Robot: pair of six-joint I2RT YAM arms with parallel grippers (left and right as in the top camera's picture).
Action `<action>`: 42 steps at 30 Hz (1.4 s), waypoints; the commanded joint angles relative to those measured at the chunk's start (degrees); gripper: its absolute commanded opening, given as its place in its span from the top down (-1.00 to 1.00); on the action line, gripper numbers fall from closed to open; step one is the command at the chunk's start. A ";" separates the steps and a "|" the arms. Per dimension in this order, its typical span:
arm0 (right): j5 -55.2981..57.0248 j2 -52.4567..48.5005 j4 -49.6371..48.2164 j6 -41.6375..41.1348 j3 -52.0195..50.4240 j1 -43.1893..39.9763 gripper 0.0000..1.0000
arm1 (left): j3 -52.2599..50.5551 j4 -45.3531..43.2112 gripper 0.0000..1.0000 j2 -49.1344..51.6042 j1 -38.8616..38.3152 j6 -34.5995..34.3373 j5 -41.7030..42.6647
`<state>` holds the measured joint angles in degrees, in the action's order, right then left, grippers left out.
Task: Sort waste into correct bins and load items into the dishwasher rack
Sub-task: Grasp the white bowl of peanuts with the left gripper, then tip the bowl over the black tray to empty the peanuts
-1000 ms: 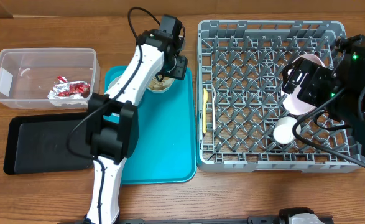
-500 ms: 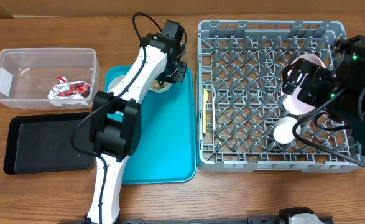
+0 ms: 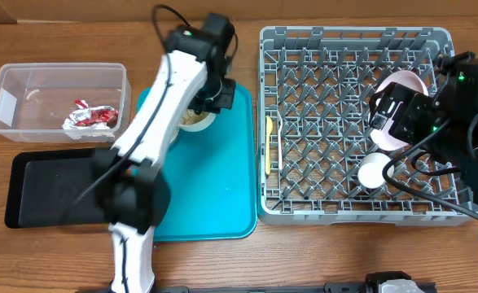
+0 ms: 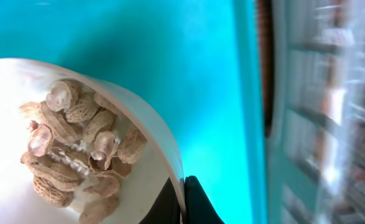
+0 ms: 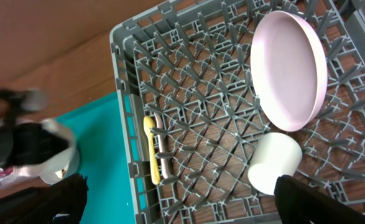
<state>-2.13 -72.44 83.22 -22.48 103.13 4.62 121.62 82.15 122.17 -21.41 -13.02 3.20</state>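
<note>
Leftward swings the left gripper [image 4: 183, 199], clamped on the rim of the bowl [image 4: 2, 87] of nut shells [image 4: 76, 149] over the teal tray [image 3: 214, 195], scraps not yet dumped, while plate [image 5: 289, 68], cup [image 5: 274, 163] and cutlery [image 5: 151, 149] sit in the rack [image 5: 194, 74], wrapper [image 3: 92, 116] in the tub [image 3: 27, 81], right gripper [image 5: 182, 200] wide and empty.

The desk [image 3: 59, 260] is seen as brown wood with visible grain. The dishwasher rack [image 3: 353, 37] is moulded in matt grey plastic. The tub [image 3: 59, 85] is formed of clear plastic, and the wrapper [image 3: 92, 116] is crinkled, shiny foil. The teal tray [image 4: 170, 37] and white bowl [image 4: 2, 93] are finished smooth. The nut shells [image 4: 70, 143] are rough and netted. The pale pink plate [image 5: 291, 68] is smooth.
</note>
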 commanded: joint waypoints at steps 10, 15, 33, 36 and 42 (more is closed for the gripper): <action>1.14 0.20 0.09 0.37 0.72 -0.20 -1.00 | 1.42 14.67 0.92 -22.82 2.62 -15.74 -7.76; 1.14 0.20 0.11 0.37 0.72 -0.20 -1.00 | -5.16 14.67 0.91 -30.51 11.52 -16.81 -6.60; 1.14 0.20 1.95 0.37 0.72 -0.20 -1.00 | -54.97 -9.42 0.92 -42.53 60.50 22.03 36.68; 1.14 0.22 2.27 0.39 0.72 -0.20 -1.00 | -60.57 -14.14 0.91 -41.05 66.47 28.28 46.27; 1.14 0.22 2.62 0.37 0.72 -0.20 -1.00 | -68.61 -25.07 0.92 -39.71 69.92 34.64 56.22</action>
<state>-1.48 -72.44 85.78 -22.41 103.13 4.58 55.79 59.72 82.21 47.92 13.87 47.77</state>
